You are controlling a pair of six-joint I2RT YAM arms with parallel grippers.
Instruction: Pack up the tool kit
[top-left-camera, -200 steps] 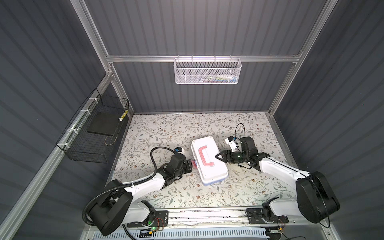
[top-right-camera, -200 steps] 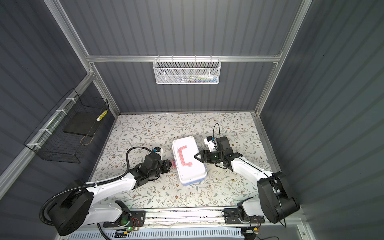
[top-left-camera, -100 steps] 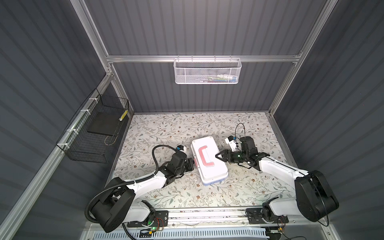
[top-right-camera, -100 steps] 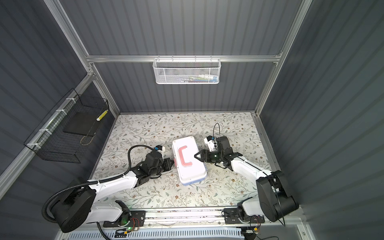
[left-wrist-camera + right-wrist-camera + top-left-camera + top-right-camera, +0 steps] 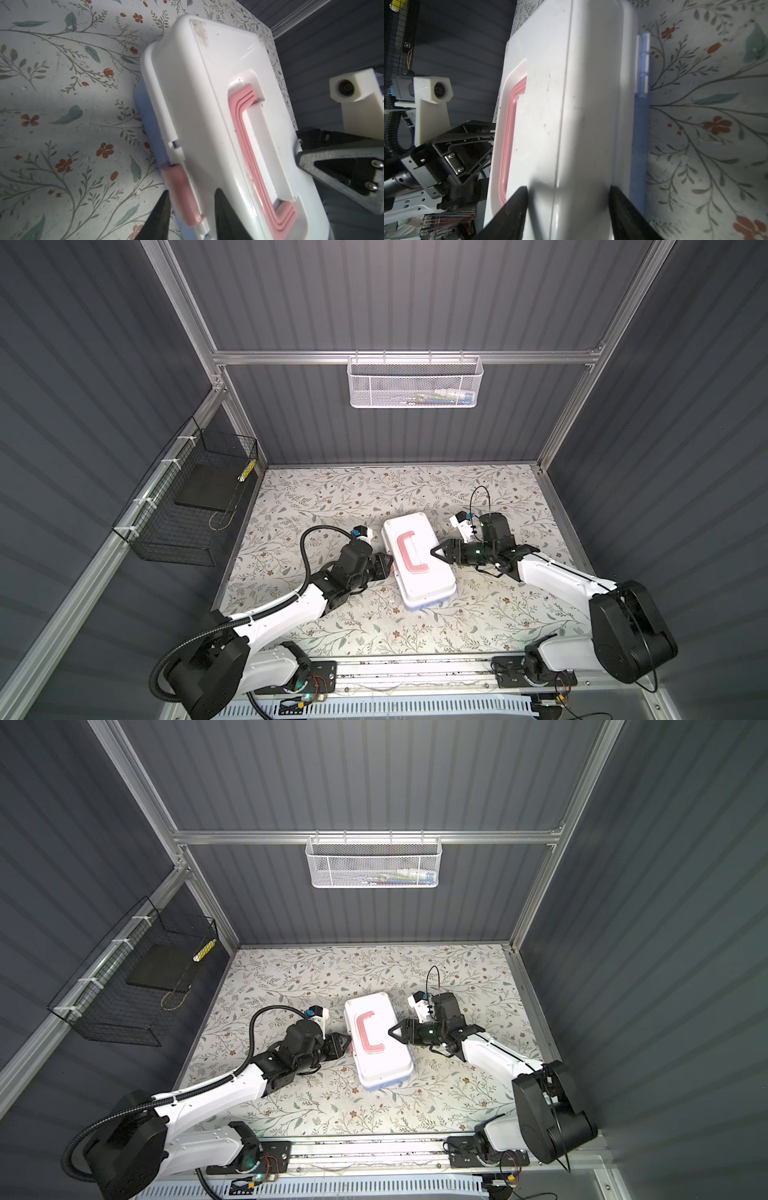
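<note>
Top views both showed a floral-patterned tabletop walled in by dark grey ribbed panels on an aluminium frame. Two white-and-black arms reached in from the near edge, the left arm and the right arm, and met at mid-table.

A black wire basket hung on the left wall and held a flat black slab and a small yellow-marked item. A white mesh basket hung on the back rail. Its contents were too small to name. Both baskets were well apart from the arms.

Between the grippers lay the rectangular plastic tool kit box. Its white lid was down on the light-blue base, and it sat skewed on the cloth.

The right gripper had its jaws wide and set onto the lid's long side. One finger lay on top beside the pink handle. The other finger sat against the rim.

The left gripper stood at the opposite long side. Its jaws were partly parted around the pink latch, with a gap showing on the lid side, so it held nothing.
</note>
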